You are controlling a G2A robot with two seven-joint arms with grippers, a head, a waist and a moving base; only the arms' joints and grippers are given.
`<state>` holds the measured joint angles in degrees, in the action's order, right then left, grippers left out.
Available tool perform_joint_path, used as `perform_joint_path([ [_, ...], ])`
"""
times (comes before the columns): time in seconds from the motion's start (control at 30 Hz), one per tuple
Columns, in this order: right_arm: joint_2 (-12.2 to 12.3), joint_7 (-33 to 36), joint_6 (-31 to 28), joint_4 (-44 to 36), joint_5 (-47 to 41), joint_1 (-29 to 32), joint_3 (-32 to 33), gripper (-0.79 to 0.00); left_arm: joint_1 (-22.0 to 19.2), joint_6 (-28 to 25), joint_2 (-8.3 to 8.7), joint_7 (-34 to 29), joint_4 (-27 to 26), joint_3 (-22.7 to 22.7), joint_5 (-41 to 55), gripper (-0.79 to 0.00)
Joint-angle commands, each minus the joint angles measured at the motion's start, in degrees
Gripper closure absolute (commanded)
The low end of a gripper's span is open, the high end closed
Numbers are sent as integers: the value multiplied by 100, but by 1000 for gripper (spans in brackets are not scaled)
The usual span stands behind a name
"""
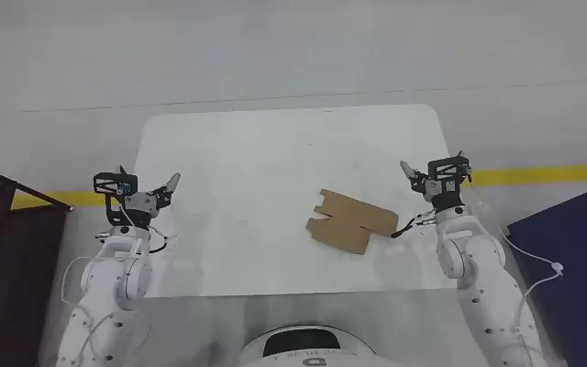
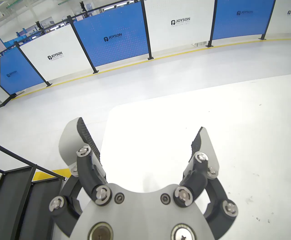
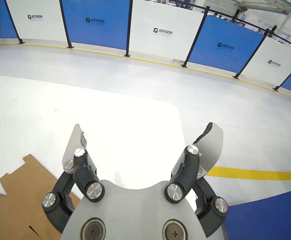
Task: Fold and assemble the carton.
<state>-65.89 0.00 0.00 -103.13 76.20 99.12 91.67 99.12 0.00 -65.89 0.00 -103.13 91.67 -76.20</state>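
Bright even light, glare on table

**A fenced robot cell on a factory or lab floor**

The place is an industrial hall, not a home or shop. A curved run of blue and white perforated partition panels on black posts rings the work area. A yellow safety line is painted along the smooth pale grey floor. Inside the ring stands a white work table with a flat carton on it. Beyond the panels there may be racks and machinery, too small to tell.
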Motion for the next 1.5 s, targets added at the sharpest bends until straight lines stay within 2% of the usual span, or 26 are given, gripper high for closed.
perform_joint_path([
  [0.0,0,0,0,0,0,0,0,-784,0,0,0,0,0,0,0,-785],
  [0.3,3,-29,-39,79,103,22,12,-785,0,0,0,0,0,0,0,-785],
  [0.5,-35,-578,318,590,746,297,-232,-785,0,0,0,0,0,0,0,-785],
  [0.87,-54,-563,353,611,818,333,-348,-785,0,0,0,0,0,0,0,-785],
  [0.93,-37,-526,87,595,865,390,-316,-785,0,0,0,0,0,0,0,-785],
  [1.07,114,-890,-1206,210,1388,1030,249,-785,0,0,0,0,0,0,0,-785],
  [1.13,190,-1168,-1604,-35,1840,1405,625,-785,0,0,0,0,0,0,0,-785],
  [1.17,220,-1345,-1688,-158,2180,1580,748,-748,0,0,0,0,0,0,0,-785],
  [1.2,238,-1531,-1693,-237,2453,1744,822,-505,0,0,0,0,0,0,0,-785],
  [1.23,251,-1684,-1750,-291,2663,1893,841,-388,0,0,0,0,0,0,0,-785],
  [1.3,282,-1889,-1951,-370,3005,2058,865,-382,0,0,0,0,0,0,0,-785],
  [1.47,285,-1738,-1805,-374,3677,2049,552,-329,0,0,0,0,0,0,0,-785],
])
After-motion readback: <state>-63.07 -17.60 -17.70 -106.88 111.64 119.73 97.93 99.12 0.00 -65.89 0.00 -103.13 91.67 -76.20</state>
